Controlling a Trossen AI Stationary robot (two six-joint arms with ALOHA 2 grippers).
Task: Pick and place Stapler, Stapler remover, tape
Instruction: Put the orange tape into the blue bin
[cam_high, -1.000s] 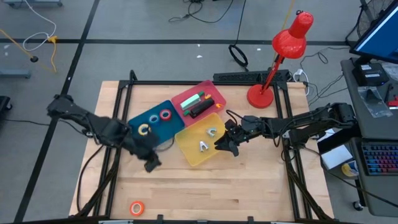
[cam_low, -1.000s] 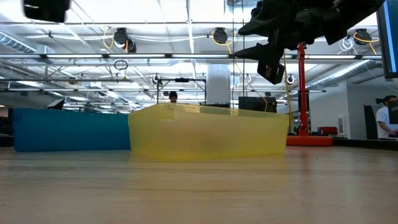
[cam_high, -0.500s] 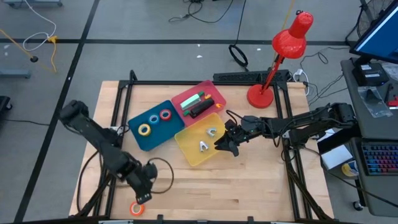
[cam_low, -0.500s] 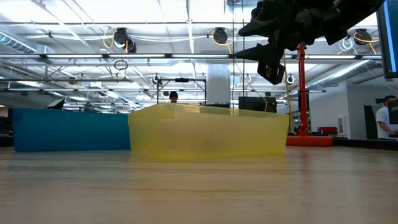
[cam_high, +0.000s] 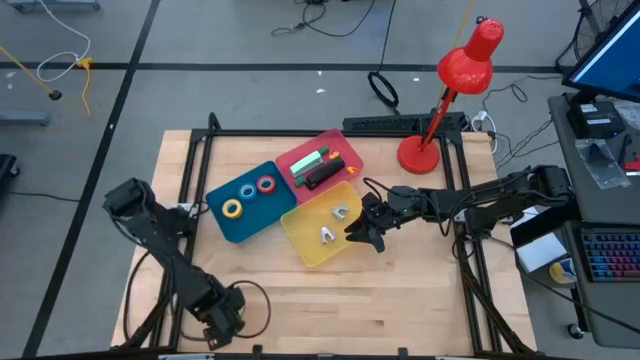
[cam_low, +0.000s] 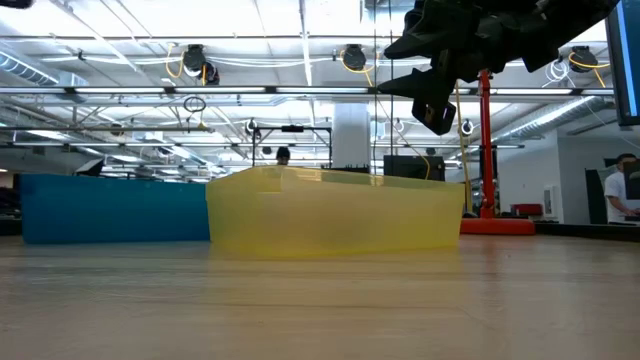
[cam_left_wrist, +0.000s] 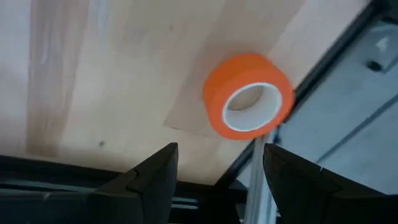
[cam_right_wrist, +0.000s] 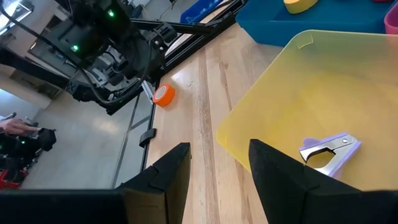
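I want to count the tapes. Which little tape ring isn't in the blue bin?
The orange tape roll. It lies alone at the table's near edge, just ahead of the open left gripper; the yellow, blue and red rolls sit in the blue bin.

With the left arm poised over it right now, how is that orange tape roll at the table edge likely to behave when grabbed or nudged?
The orange tape roll lies flat on its side, so it probably won't roll unless tipped onto its rim. It sits right at the table edge, so a sideways nudge could push it off. It looks like a small rigid ring, likely light; the left gripper, jaws open, should take it easily.
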